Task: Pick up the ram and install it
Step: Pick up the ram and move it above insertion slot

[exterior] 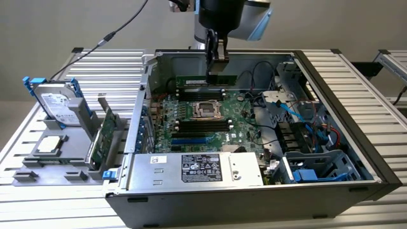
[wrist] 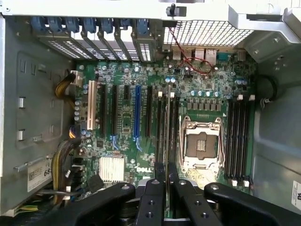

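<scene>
already the ram (exterior: 190,81) is lifted, clamped in the jaws and hanging over the motherboard (exterior: 245,119) memory slots, not yet seated.

"Where's the ram (exterior: 194,81)?"

"Up in the air, inside the open computer case (exterior: 330,109). It's a long, thin green stick with a pale label, level and standing on its long edge."

"Loose?"

"No. The tool (exterior: 217,70) pinches its top edge. It hangs over the memory slots (exterior: 190,94) beside the processor socket (exterior: 207,109)."
</scene>
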Robot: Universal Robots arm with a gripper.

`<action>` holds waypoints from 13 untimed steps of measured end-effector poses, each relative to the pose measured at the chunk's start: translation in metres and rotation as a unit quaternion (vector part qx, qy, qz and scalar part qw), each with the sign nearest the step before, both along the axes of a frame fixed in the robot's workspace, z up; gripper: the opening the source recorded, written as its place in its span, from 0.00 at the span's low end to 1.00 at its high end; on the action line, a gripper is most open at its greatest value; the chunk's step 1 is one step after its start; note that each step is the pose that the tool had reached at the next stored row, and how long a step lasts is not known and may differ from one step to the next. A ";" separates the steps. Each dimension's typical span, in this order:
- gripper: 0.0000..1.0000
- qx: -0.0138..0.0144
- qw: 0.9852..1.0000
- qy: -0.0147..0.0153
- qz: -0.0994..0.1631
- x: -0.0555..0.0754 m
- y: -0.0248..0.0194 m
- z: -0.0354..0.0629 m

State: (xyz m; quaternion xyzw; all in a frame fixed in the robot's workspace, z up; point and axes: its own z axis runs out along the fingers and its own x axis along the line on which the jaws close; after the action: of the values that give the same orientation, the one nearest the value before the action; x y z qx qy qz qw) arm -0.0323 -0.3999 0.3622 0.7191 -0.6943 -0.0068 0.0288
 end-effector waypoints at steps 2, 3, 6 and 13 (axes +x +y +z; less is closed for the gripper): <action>0.14 0.000 1.000 0.000 0.001 0.002 0.0027 -0.0032; 0.14 0.001 1.000 0.000 0.001 0.004 0.0069 -0.0081; 0.14 0.001 1.000 0.000 0.001 0.010 0.0194 -0.0193; 0.14 0.001 1.000 0.000 0.000 0.011 0.0281 -0.0245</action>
State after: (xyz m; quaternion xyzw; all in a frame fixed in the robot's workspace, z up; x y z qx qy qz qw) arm -0.0216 -0.3718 0.3378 0.7194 -0.6939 -0.0074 0.0285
